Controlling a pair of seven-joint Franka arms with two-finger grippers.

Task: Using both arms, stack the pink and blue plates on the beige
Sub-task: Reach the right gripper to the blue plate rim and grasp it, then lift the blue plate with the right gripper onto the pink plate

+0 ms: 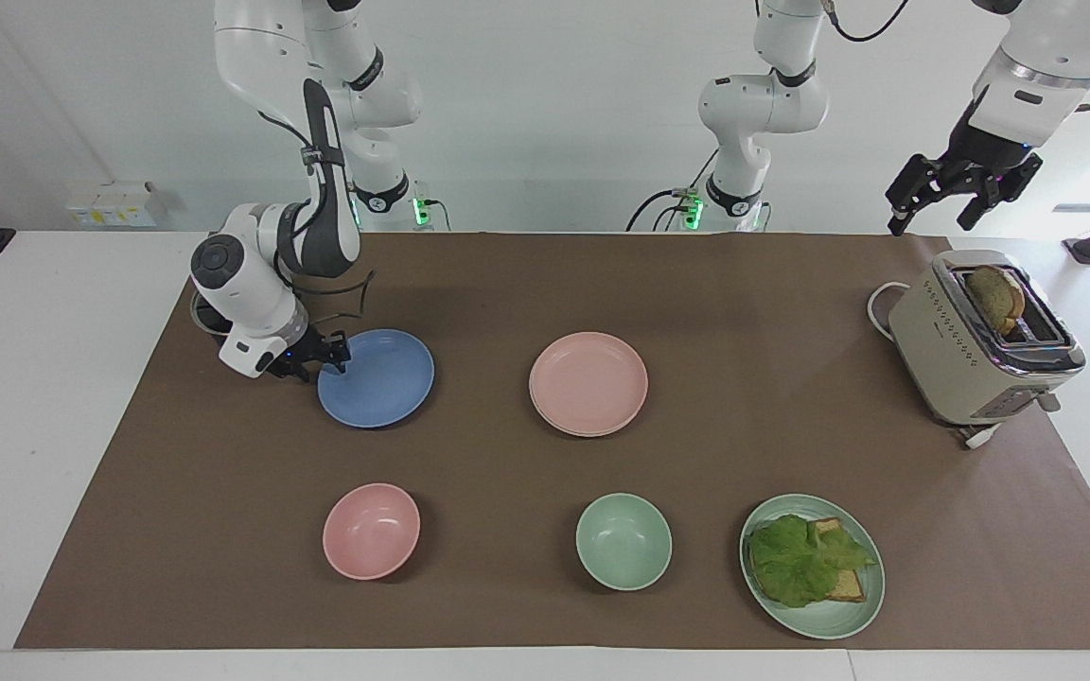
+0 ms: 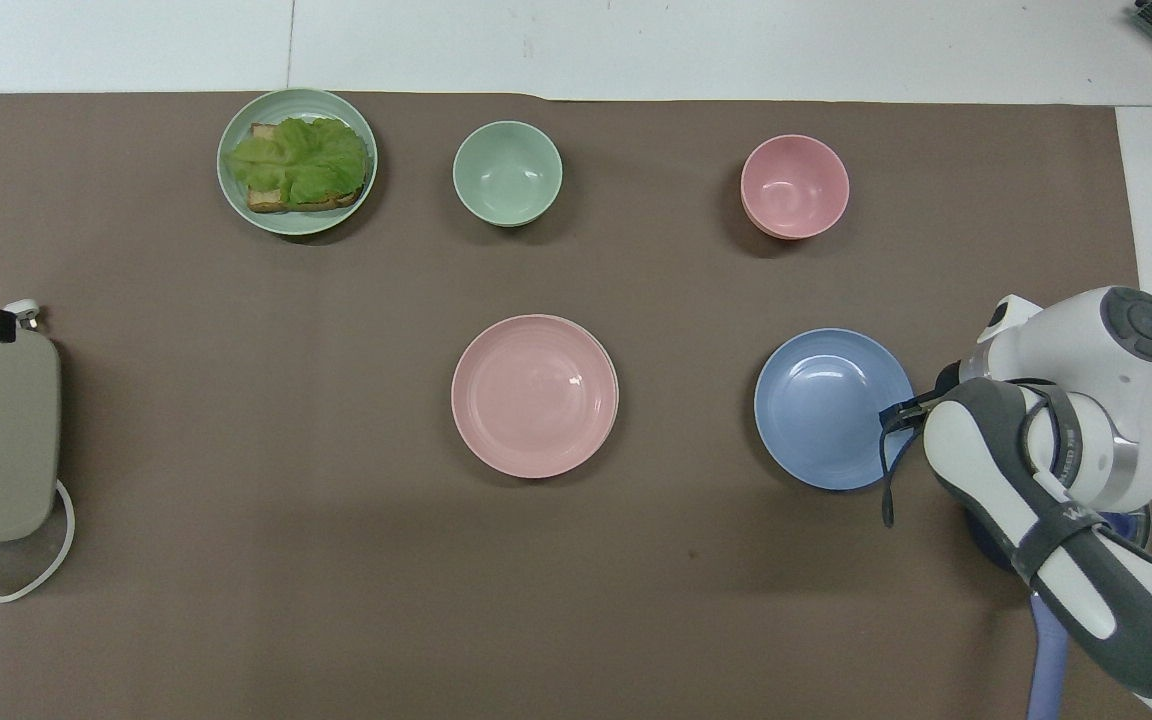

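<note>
Brown mat (image 1: 545,284) covers the table. Lower row of the facing view: pink bowl (image 1: 371,530) lower left, mint bowl (image 1: 623,541) centre, mint plate (image 1: 862,605) with toast and lettuce (image 1: 805,560) lower right. Beige toaster (image 1: 966,355) at right edge, bread slice (image 1: 997,298) standing in its slot, white cord (image 1: 876,307) looped beside it.

Pink plate (image 1: 588,383) sits mid-frame on a second plate of like size (only a pale rim shows beneath it, colour hard to call). Blue plate (image 1: 376,378) lies flat on the mat, left of centre, well apart from the pink one; open mat between them, pink bowl below in frame.

Right gripper (image 1: 325,357) is low at the blue plate's upper-left rim, wrist tilted in from the left edge of frame, forearm bent down from the base at top left. Its fingers straddle the rim; can't tell whether they are clamped on it.

Left gripper (image 1: 961,194) hangs high at upper right, above the toaster's top edge, fingers spread, holding nothing; that arm waits.
</note>
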